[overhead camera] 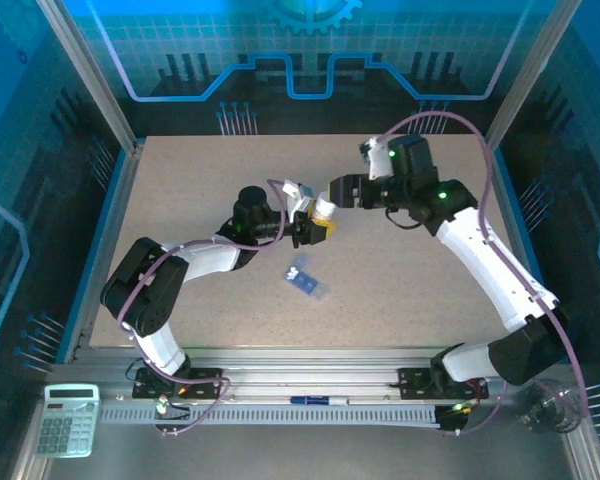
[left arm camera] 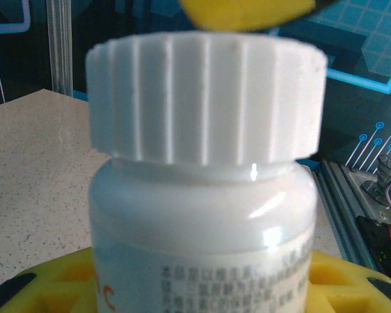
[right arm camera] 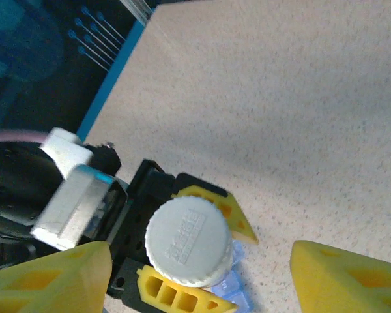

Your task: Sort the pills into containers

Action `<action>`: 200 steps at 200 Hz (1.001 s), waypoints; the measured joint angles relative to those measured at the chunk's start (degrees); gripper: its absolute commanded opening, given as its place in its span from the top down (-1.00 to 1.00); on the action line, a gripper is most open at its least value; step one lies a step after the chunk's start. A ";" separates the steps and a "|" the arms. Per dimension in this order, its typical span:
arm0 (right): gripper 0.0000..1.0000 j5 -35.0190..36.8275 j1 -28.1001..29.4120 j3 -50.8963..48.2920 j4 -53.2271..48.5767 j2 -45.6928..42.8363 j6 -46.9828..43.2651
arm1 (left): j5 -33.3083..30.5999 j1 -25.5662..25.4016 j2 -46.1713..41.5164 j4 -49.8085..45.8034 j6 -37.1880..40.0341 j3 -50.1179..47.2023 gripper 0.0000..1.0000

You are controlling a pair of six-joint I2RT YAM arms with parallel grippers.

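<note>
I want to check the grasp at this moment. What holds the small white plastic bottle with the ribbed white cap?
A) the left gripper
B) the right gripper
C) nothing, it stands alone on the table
A: the yellow fingers of the left gripper clamp the bottle, while the right gripper stands open above the cap.

- A speckled beige, stone-look surface [overhead camera: 400, 300] lies under me. It is evenly lit, and my right wrist view shows a soft shadow across it.
- A bright blue strip [overhead camera: 92, 262] edges its left side.
- Behind it stands a dark back wall panel [overhead camera: 310, 60] that glows blue, printed with a gear shape and circuit-like lines.
- Silver aluminium frame posts [overhead camera: 85, 75] rise at the far corners.
- A ribbed silver metal rail [overhead camera: 310, 412] runs along the near edge, and a grey pocket calculator [overhead camera: 67, 420] lies beside its left end.
</note>
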 measured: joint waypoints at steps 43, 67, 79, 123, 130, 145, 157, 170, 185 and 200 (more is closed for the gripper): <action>-0.51 -7.52 -3.63 11.02 -5.92 6.69 -7.76 | 0.00 0.00 0.00 0.07 0.02 0.00 1.00; -0.51 -8.81 -2.56 15.32 -9.84 11.54 -11.37 | 0.00 0.00 0.00 0.07 0.02 0.00 1.00; -0.50 -8.90 -1.77 16.48 -11.85 13.49 -12.85 | 0.02 0.00 0.00 0.07 0.00 0.00 1.00; -0.40 -9.03 0.42 17.66 -16.00 16.74 -15.96 | 0.02 0.00 0.00 0.07 0.00 0.00 1.00; -0.37 -9.05 0.46 17.66 -16.33 16.90 -16.24 | 0.02 0.00 0.00 0.07 0.00 0.00 1.00; -0.32 -9.07 0.46 17.66 -16.85 16.94 -16.68 | 0.02 0.00 0.00 0.07 0.00 0.00 1.00; -0.23 -9.14 0.48 17.66 -17.03 16.96 -16.94 | 0.02 0.00 0.00 0.07 0.00 0.00 1.00; -0.11 -9.33 0.55 17.66 -17.25 17.00 -17.11 | 0.02 0.00 0.00 0.07 0.00 0.00 1.00; 0.01 -9.51 0.57 17.64 -17.29 17.11 -17.33 | 0.02 0.00 0.00 0.07 0.00 0.00 1.00; 0.10 -9.79 0.76 17.53 -17.22 17.11 -17.09 | -0.15 0.00 0.00 0.02 0.00 0.00 1.00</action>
